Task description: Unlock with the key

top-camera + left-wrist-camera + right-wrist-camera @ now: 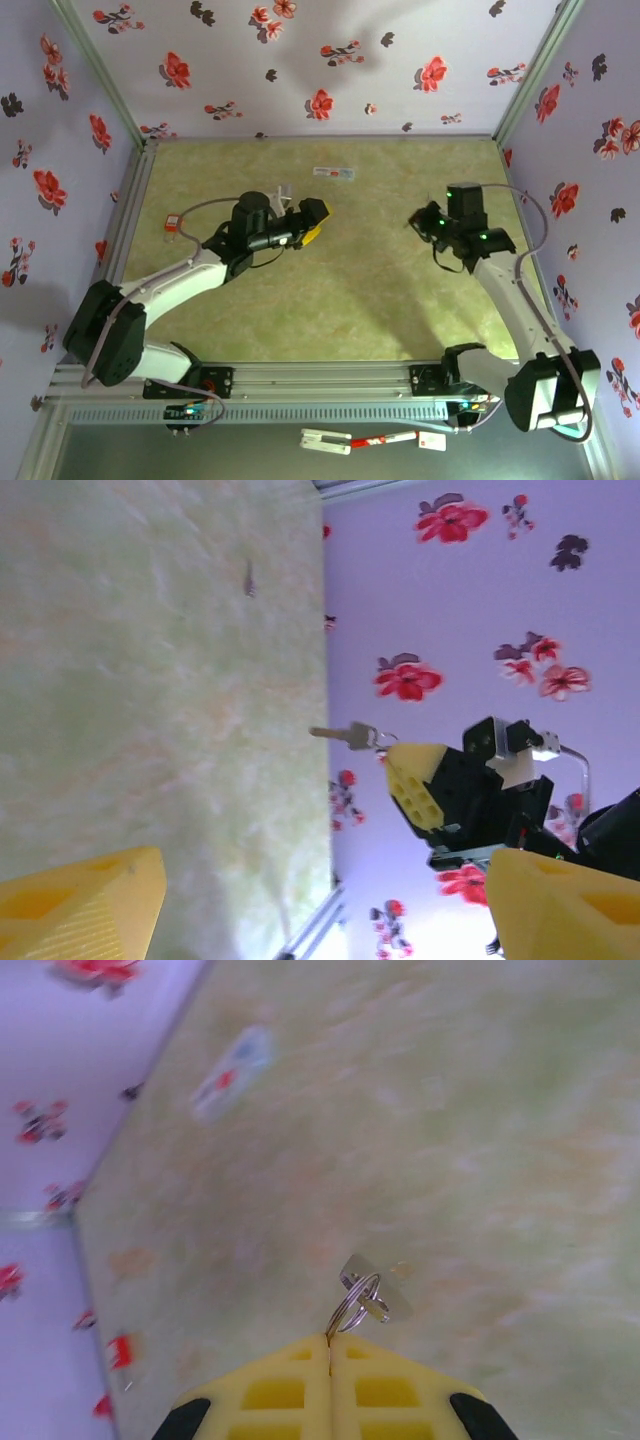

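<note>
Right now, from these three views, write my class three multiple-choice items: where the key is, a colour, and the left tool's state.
1. Where is the key? A) lying on the table B) hanging from the right tool C) stuck in a lock
2. What colour are the left tool's fingers? A) yellow B) blue C) white
3. How is the left tool? A) shut on the key B) shut, empty C) open
Answers: 1 B, it dangles by its ring from the shut tool; 2 A, both show yellow; 3 C, its jaws stand wide apart.
</note>
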### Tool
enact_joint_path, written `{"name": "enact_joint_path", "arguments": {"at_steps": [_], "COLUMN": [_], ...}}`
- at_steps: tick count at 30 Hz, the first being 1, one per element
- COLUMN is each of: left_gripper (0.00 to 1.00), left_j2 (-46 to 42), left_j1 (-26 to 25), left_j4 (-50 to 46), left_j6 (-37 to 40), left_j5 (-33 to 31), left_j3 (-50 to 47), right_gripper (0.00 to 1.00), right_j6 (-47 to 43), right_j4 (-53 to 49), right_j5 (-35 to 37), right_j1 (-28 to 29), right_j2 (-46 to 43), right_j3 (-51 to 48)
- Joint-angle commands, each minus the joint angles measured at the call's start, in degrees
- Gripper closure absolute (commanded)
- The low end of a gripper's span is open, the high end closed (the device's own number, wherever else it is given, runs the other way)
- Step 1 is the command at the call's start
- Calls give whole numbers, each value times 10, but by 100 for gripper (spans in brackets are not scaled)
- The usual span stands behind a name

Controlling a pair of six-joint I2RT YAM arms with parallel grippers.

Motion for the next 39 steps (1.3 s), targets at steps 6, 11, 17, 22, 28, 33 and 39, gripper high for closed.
{"name": "enact_joint_path", "arguments": {"at_steps": [6,11,17,22,28,33,39], "left_gripper": [13,12,11,10,11,16,22], "left_j2": [41,60,68,85,101,95,81], "left_j1": [-28,-31,-33,-32,-32,-29,-19], "left_j4": [177,259,280,323,357,360,357], "left_j6": [-235,-312,-338,-368,-391,-393,-380], "left_j5": [-38,-77,-103,-121,-131,-133,-130], "left_j3": [-30,-77,-105,-117,-115,-117,-123], "right_gripper": [100,100,100,100,100,100,100], "right_j6": [51,92,95,103,104,105,97], "right_j4": [173,278,314,364,390,398,404], "right_j5": [2,6,3,-4,-6,-7,-11], "right_j1": [158,209,243,270,295,304,304], "right_j2": [65,76,79,79,80,76,64], "right_j3": [39,7,-10,-39,-55,-70,-93]}}
